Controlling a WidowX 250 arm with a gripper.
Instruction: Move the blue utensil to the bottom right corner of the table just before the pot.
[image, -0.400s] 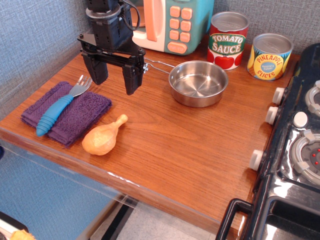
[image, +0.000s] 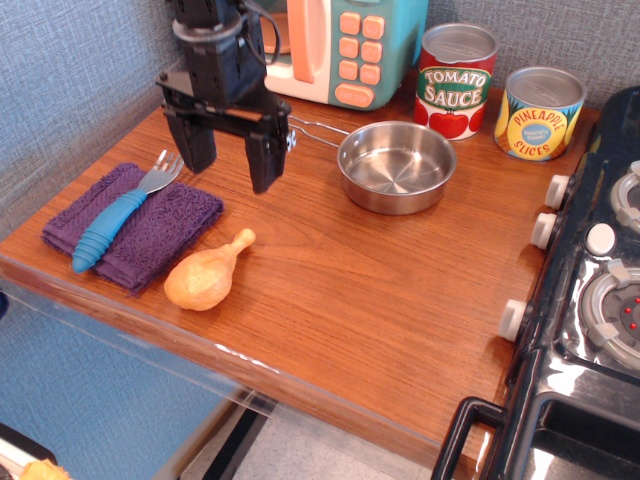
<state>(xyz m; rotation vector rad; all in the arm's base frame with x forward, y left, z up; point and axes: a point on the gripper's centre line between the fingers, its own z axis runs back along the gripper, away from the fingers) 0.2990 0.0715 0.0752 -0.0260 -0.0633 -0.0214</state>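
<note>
In the single overhead view, your pincer (image: 228, 152) hangs with its jaws spread wide and empty above the bench (image: 380, 290), just right of the blue utensil (image: 122, 214) lying on the purple cloth (image: 165, 232), well apart from the pot (image: 396, 166).

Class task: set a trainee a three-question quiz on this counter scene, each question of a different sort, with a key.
1. True or false: the pincer holds the fork.
2. What does the fork lie on? A) pot B) purple cloth C) stove
3. Fill in: the toy beside the cloth, near the table's front edge, is a chicken ____.

Key: 1 false, the pincer is open and empty above the table; 2 B; 3 drumstick.
</note>
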